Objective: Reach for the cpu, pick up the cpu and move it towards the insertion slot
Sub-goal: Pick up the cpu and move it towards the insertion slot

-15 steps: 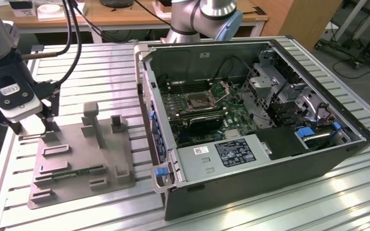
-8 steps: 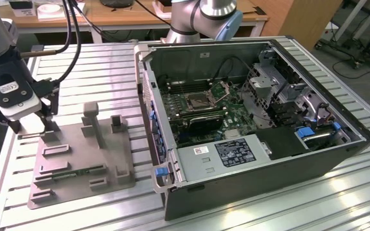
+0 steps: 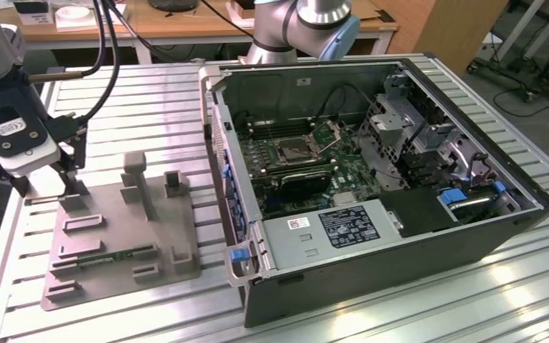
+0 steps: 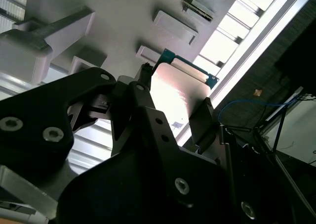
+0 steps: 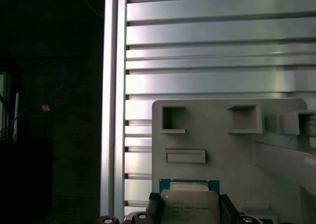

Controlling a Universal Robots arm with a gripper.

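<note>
The cpu is a flat square chip with a silvery top and a thin green rim. It sits between my two fingers, which press against its opposite edges. In the second wrist view the cpu shows its shiny face, with a dark fingertip at its edge. My gripper is shut on it at the back corner of the grey holder plate, at the exterior view's left. The insertion slot lies inside the open computer case, far to the exterior view's right.
The holder plate carries several raised blocks and posts and a green memory stick. The case's side wall stands between the plate and the motherboard. The slatted metal table's edge runs close beside my gripper.
</note>
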